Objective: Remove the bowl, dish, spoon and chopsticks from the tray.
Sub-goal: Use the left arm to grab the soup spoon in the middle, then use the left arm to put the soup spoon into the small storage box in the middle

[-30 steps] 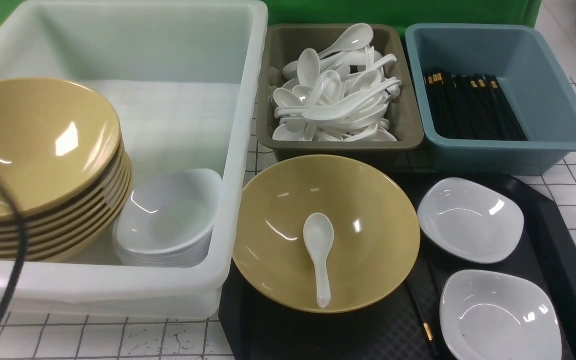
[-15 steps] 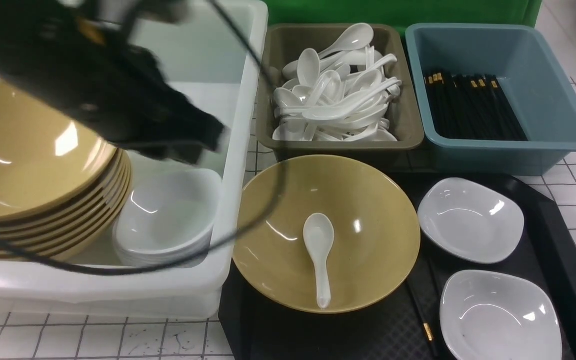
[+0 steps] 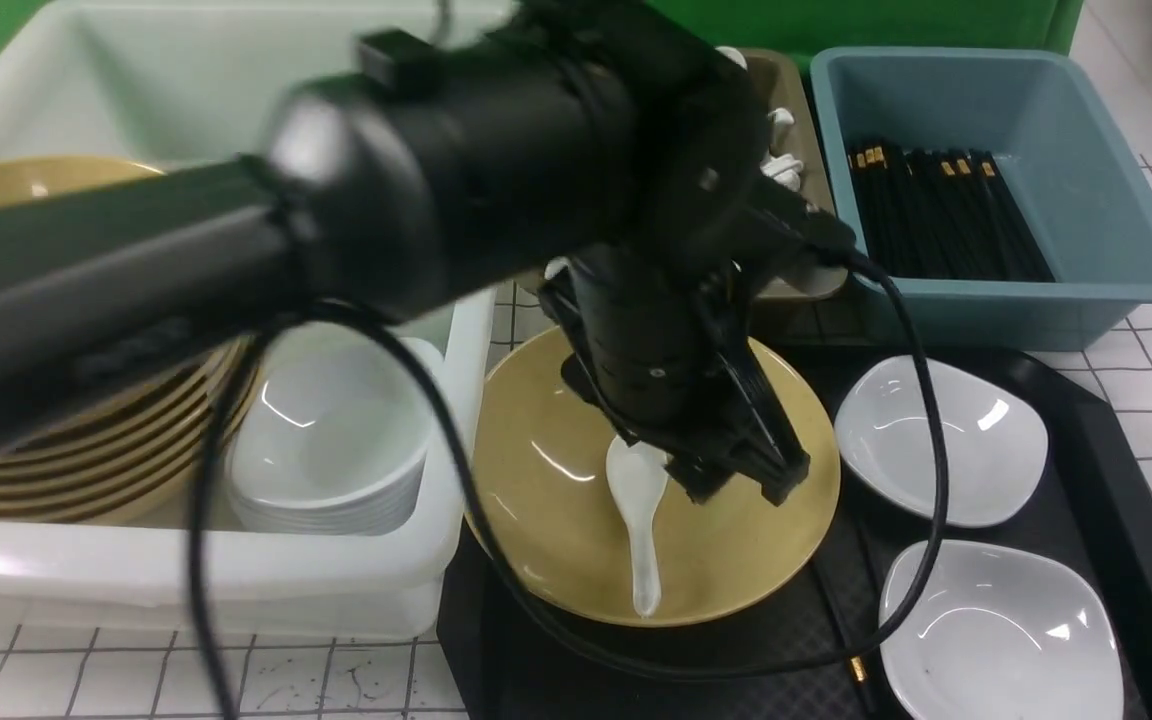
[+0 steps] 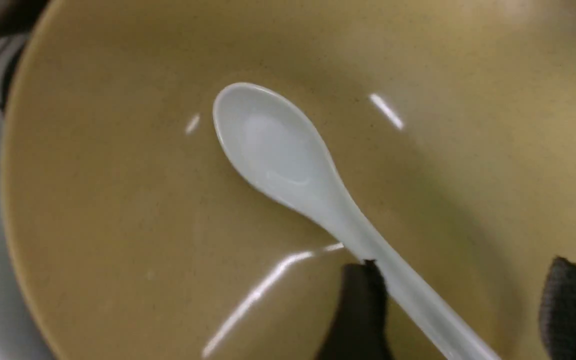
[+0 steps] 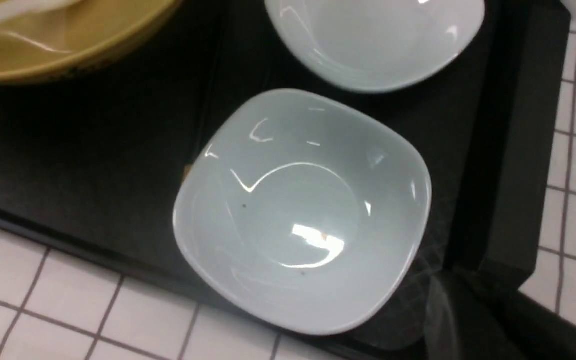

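Left wrist view: spoon (image 4: 288,160) lies inside the bowl (image 4: 118,225); glossy, light, probably slippery and chippable. Left gripper (image 4: 463,265) jaws stand apart astride the handle, the sensible place to pinch. Right gripper jaws closed.

Tray (image 3: 1106,450) holds one bowl (image 3: 536,500), one spoon (image 3: 641,540), two dishes (image 3: 941,440) (image 3: 996,630).

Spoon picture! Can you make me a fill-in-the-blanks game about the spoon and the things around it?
1. The white spoon lies inside the yellow ____.
2. The left tool is over the spoon's handle with its jaws ____.
3. The spare chopsticks lie in the ____ tub.
4. On the black tray sit ____ small white dishes.

Missing words: bowl, open, blue, two.
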